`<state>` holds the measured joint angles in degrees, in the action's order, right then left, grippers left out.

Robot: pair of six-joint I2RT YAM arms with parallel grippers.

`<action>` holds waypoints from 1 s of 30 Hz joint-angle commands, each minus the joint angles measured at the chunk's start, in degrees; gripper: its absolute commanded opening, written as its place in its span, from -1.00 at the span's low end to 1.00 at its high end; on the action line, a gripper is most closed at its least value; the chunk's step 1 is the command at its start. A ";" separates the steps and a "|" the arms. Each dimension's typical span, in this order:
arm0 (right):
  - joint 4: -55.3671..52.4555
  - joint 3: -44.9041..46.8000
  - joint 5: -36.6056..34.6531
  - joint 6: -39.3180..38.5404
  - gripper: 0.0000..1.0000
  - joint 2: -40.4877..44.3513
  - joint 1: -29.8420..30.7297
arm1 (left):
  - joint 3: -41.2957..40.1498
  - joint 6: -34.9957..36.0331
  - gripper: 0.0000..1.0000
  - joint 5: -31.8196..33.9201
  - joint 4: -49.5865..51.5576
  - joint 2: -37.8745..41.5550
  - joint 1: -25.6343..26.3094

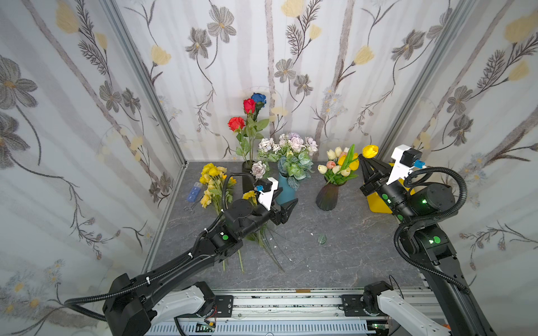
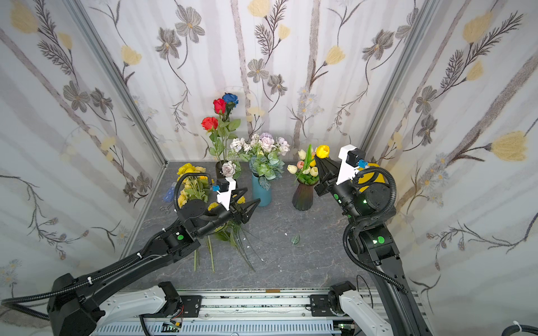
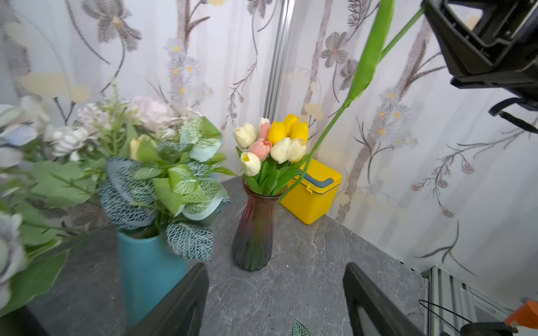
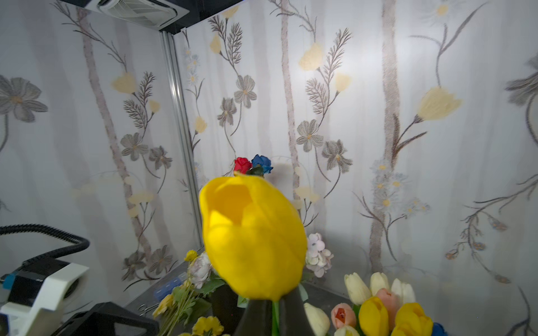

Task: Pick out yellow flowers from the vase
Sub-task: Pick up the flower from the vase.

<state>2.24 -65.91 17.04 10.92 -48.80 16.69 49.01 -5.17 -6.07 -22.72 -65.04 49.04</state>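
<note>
The right gripper point(image 1: 362, 159) is closed on the green stem point(image 3: 329, 128) of a yellow tulip point(image 1: 370, 151). It pinches just under the bloom, and the right wrist view shows its black fingertips point(image 4: 256, 317) meeting beneath the petals. The bloom is held high and to the side of the ribbed vase point(image 1: 327, 197). The stem and its long leaf slant back down toward the vase's rim, but I cannot tell whether the stem's foot is inside the neck or just beside it. The tulip looks light and rubbery, with a thin stem that will likely bend and swing, so a grip near the head steadies the bloom while the tail may drag on its neighbours. The petals seem soft and are best left unsqueezed. More yellow tulips point(image 1: 353, 164) stand in the vase among cream and pink ones, and a heap of yellow flowers point(image 1: 212, 177) lies on the table point(image 1: 349, 256) to the left. The right arm rises from the near rail, elbow bent, with its wrist tipped upward and inward. The left gripper point(image 1: 286, 200) has its jaws apart and holds nothing. It hovers low beside the blue vase point(image 1: 283, 193), facing the ribbed vase. Its arm stretches nearly flat across the heap's stems.
</note>
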 commanded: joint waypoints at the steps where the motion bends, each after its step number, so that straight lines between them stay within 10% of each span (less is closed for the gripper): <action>1: -1.64 -0.55 9.24 6.97 -0.99 -0.40 0.10 | 2.95 7.46 0.49 -1.25 -3.99 -3.51 1.66; 11: 0.39 0.23 18.31 13.52 -0.99 -1.97 1.10 | 10.77 12.82 0.09 -2.45 -2.61 -14.60 3.25; 23: -0.67 1.09 16.26 13.33 -0.94 -2.80 1.32 | 11.04 12.06 -0.95 -2.93 0.08 -15.35 5.12; 30: -2.01 5.06 4.90 10.35 0.32 1.25 1.24 | 7.68 -1.45 -1.00 2.46 1.11 -13.00 6.78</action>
<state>0.30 -62.13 29.08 23.55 -49.30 17.98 57.98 1.50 -7.01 -21.82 -78.87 55.79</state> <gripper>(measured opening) 0.634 0.064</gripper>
